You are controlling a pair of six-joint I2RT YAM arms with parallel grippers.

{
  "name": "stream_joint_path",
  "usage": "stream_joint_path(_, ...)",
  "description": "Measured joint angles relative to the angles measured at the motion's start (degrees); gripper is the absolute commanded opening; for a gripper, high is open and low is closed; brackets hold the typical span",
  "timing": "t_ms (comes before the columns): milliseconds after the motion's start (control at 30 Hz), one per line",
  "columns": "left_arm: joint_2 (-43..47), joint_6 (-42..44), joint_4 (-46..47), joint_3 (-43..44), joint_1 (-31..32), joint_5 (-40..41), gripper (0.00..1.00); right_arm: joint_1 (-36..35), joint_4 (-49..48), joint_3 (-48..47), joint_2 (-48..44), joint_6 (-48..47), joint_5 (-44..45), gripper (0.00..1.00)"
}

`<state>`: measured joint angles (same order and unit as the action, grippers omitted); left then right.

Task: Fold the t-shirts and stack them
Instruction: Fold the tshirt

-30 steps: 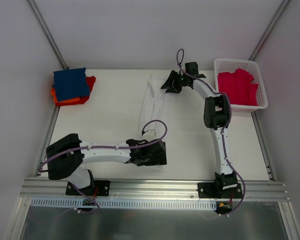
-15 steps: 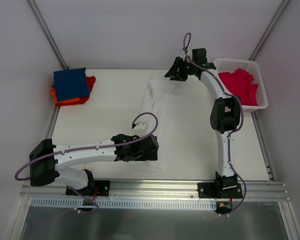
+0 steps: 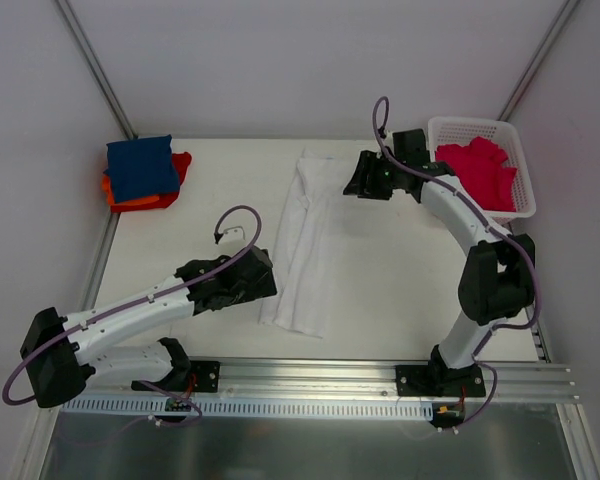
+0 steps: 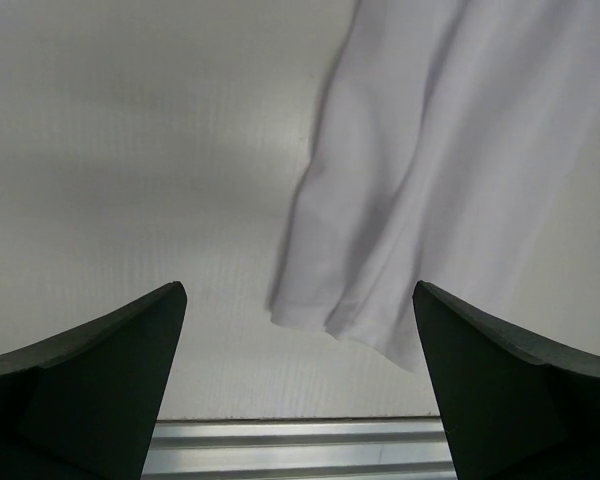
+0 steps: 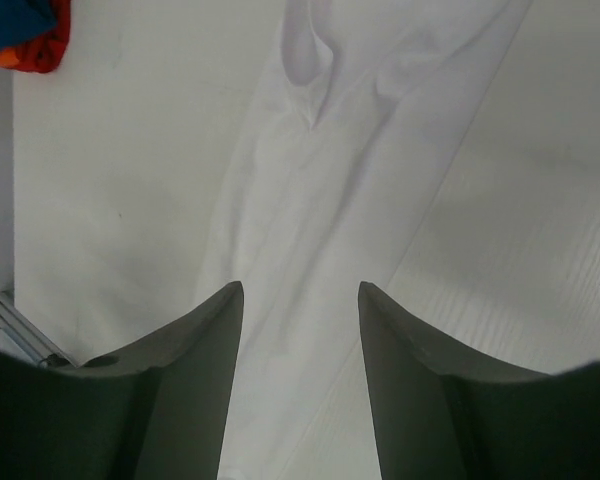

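A white t-shirt (image 3: 305,240) lies folded into a long narrow strip down the middle of the table; it also shows in the left wrist view (image 4: 450,170) and the right wrist view (image 5: 330,180). My left gripper (image 3: 265,283) is open and empty, just left of the strip's near end. My right gripper (image 3: 365,178) is open and empty, just right of the strip's far end. A navy t-shirt (image 3: 140,165) lies folded on an orange-red one (image 3: 145,200) at the far left. Crimson-pink t-shirts (image 3: 477,175) fill the basket.
A white plastic lattice basket (image 3: 520,205) stands at the far right corner. A metal rail (image 3: 310,378) runs along the table's near edge, also seen in the left wrist view (image 4: 300,450). Metal frame posts and white walls close in the table on the left, right and back.
Both grippers have let go of the white t-shirt and drawn away: the left arm swung left, the right moved right. The shirt now lies flat as a long strip.
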<state>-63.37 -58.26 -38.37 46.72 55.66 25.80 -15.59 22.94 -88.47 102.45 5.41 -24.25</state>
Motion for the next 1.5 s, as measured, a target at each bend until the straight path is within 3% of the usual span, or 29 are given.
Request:
stream_joint_path(400, 0.2, 1.29, 8.68, -11.87, -4.02, -3.48, 0.99, -8.44, -4.74, 29.35, -19.21, 0.42, 9.49, 0.53)
stream_joint_path(667, -1.25, 0.72, 18.23, -17.94, -4.39, -8.74, 0.99, -13.86, -7.78, 40.61, -28.52, 2.62, 13.42, 0.54)
stream_joint_path(900, -0.5, 0.42, 25.33, -19.89, -4.39, -9.46, 0.99, -18.03, -10.08, 47.76, -30.95, 5.42, 14.4, 0.53)
stream_joint_path(967, -0.74, 0.42, 26.03, -19.91, -4.39, -9.9, 0.99, -19.69, -10.99, 48.87, -30.86, 6.27, 14.53, 0.44)
stream_joint_path(1033, -0.85, 0.42, 26.43, -19.89, -4.39, -10.21, 0.99, -21.94, -11.74, 49.0, -30.05, 6.88, 14.91, 0.16)
stream_joint_path(1100, -0.85, 0.44, 26.62, -19.89, -4.39, -10.4, 0.99, -24.44, -12.9, 48.85, -28.65, 7.67, 15.56, 0.01)
stream_joint_path(1500, 6.25, 0.66, 22.47, -20.33, -5.53, -10.25, 0.99, -34.58, -16.65, 41.62, -16.87, 9.14, 17.2, 0.0)
